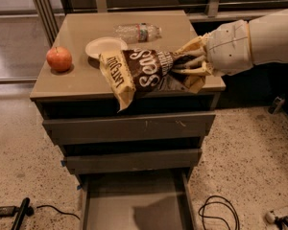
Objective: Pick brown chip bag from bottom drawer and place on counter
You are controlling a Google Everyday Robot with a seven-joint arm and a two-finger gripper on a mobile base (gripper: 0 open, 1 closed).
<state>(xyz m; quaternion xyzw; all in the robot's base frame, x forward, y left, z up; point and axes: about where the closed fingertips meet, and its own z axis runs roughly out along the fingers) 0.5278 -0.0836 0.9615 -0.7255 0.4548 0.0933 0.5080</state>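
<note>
Speckled floor (245, 147) surrounds a grey three-drawer cabinet whose tan counter (81, 30) carries an apple (59, 59) at nine o'clock, a paper bowl (105, 47) near the middle and a bottle (137, 31) at twelve. At the counter's five o'clock, over its front edge, hangs the bag (144, 73), clear of the drawer (134, 210), which stands pulled out at six o'clock with its grey floor showing. The gripper (188, 67) has its cream fingers (194, 56) clamped on the bag's crumpled right end, so the rest trails toward nine o'clock and the left corner droops below the counter edge, in front of the top drawer. Holding it by one end probably keeps the fingers off the surface while the loose body can settle first. I cannot tell whether the bag touches the counter yet. The arm (252, 40) reaches in from three o'clock, roughly level, its white padded forearm beside the counter's right edge and the wrist pointing toward nine. Placement looks close; the bag likely needs carrying further toward twelve, short of the bowl, before release, or it may slide off the front.
</note>
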